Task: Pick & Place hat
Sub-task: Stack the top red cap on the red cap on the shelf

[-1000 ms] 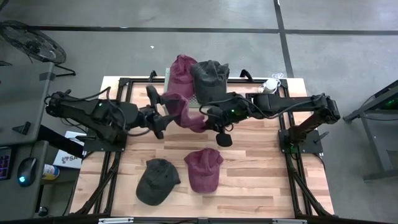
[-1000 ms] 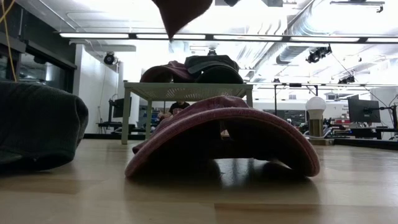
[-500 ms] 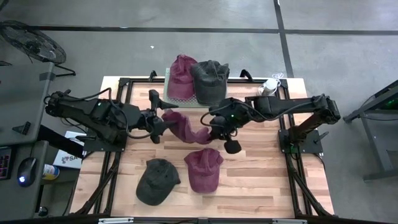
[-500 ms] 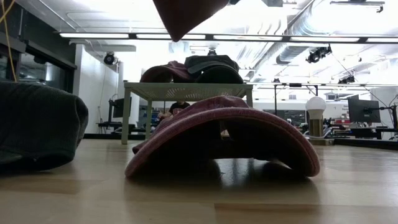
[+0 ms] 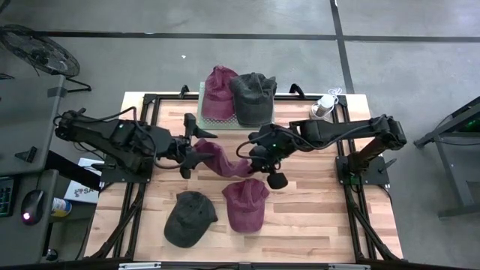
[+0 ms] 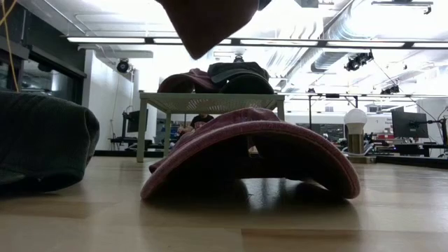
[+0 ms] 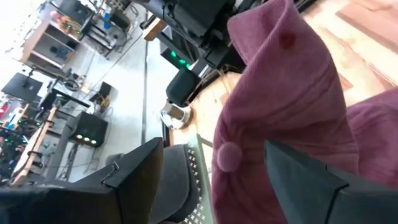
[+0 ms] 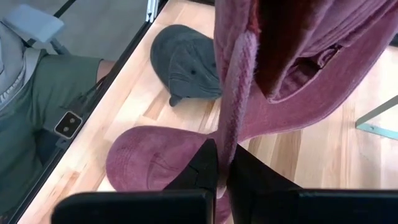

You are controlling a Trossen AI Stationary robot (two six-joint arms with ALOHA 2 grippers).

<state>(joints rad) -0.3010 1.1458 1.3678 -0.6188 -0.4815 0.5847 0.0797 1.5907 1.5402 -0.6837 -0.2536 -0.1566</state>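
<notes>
Maroon hat hangs above mid-table, between my grippers. My right gripper pinches its edge, fingers pressed together on the cloth; my left gripper stands spread beside it. Soft, light, floppy: best gripped at the stiffer brim.

A wooden table fills the middle of the frame. At its centre a maroon hat hangs between the left gripper, whose fingers are spread, and the right gripper, pinched on the hat's edge. Near the top edge, a maroon cap and a dark cap rest on a small stand. Toward the bottom lie another dark cap and another maroon cap.
</notes>
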